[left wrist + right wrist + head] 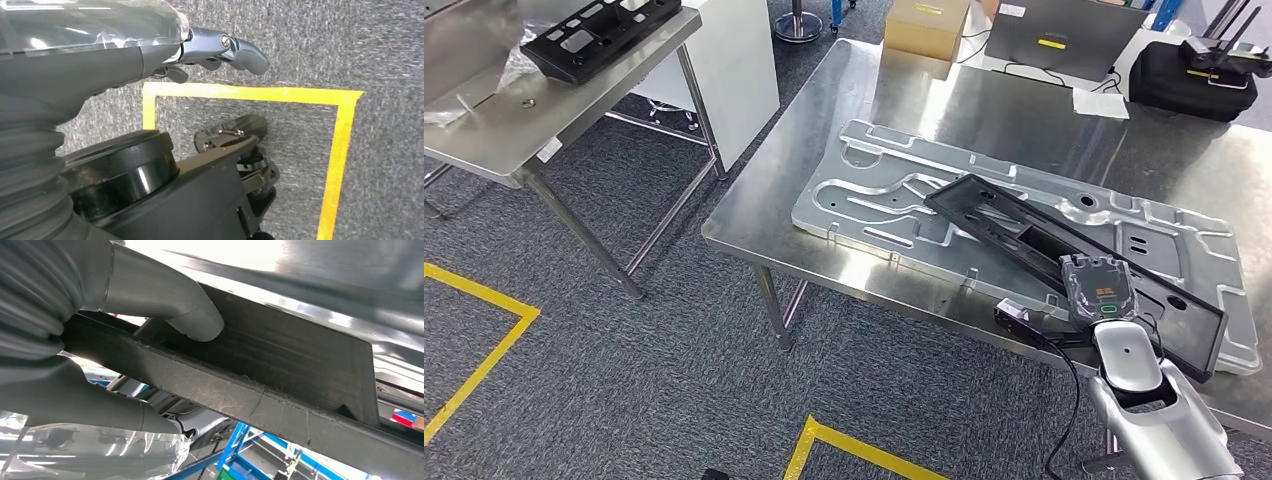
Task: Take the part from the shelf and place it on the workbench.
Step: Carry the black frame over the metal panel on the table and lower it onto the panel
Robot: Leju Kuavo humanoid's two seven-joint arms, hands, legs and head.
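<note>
A long black plastic frame part (1044,235) lies slanted across a stamped silver metal panel (874,190) on the steel workbench (984,110). My right hand (1099,290) grips the part's near end at the bench's front edge. In the right wrist view the thumb (195,320) presses one face of the black part (280,370) and the fingers wrap the other side. My left hand (100,55) hangs over the grey carpet, holding nothing, its fingers loosely apart.
A second steel table (514,120) at the left carries another black part (599,35) and plastic wrap. A cardboard box (927,25), a grey laptop (1059,40) and a black bag (1189,80) stand at the bench's back. Yellow tape (484,300) marks the carpet.
</note>
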